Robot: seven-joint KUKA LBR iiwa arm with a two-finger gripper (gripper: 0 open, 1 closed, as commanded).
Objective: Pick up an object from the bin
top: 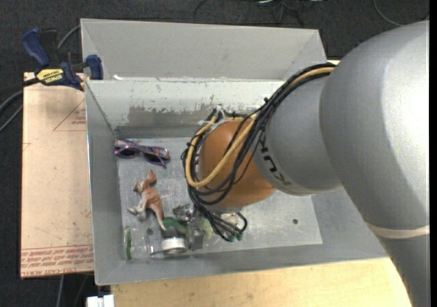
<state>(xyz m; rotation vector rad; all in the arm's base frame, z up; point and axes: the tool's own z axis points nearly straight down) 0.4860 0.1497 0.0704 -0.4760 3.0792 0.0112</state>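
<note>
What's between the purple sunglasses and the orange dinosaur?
Nothing: bare bin floor separates the sunglasses from the dinosaur, seen in the camera view.

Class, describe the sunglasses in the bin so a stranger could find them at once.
Find the grey bin and its floor's back left corner. The sunglasses lie there, beyond the brown toy animal. Nothing else nearby is purple with dark lenses.

Silver-grey arm (372,128), orange wrist cover (229,169), looped black-yellow cables (287,91)
</note>
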